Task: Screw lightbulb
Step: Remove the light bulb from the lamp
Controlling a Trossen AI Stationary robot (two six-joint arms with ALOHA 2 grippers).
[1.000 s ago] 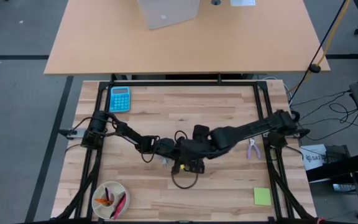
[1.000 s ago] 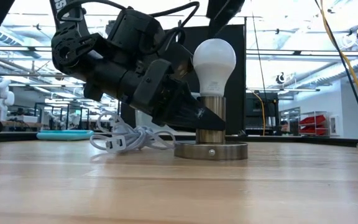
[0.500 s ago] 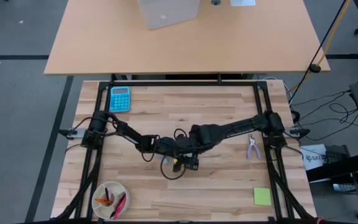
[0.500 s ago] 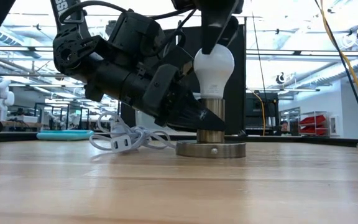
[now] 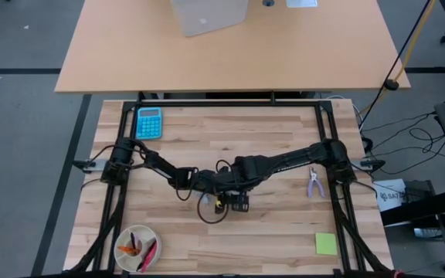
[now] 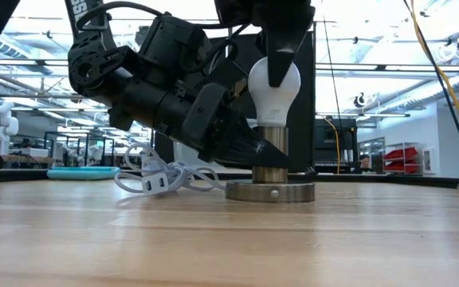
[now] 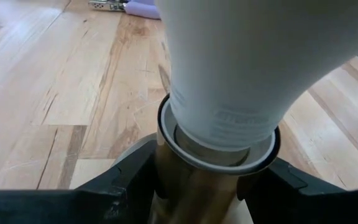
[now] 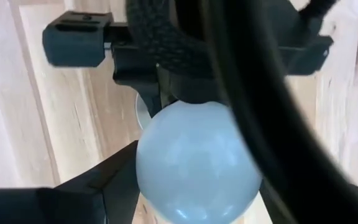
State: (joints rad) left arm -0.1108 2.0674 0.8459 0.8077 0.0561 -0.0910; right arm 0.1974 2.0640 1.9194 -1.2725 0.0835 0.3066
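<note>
The right gripper comes down from above with its fingers spread either side of the lightbulb globe, apparently not clamped (contact is hard to judge). The left gripper has its wide-set fingers bracing the brass collar of the socket. The bulb stands upright in that socket mid-table. The step looks like taking a grip to turn; next, closing squarely, then twisting without tilting the bulb.
</note>
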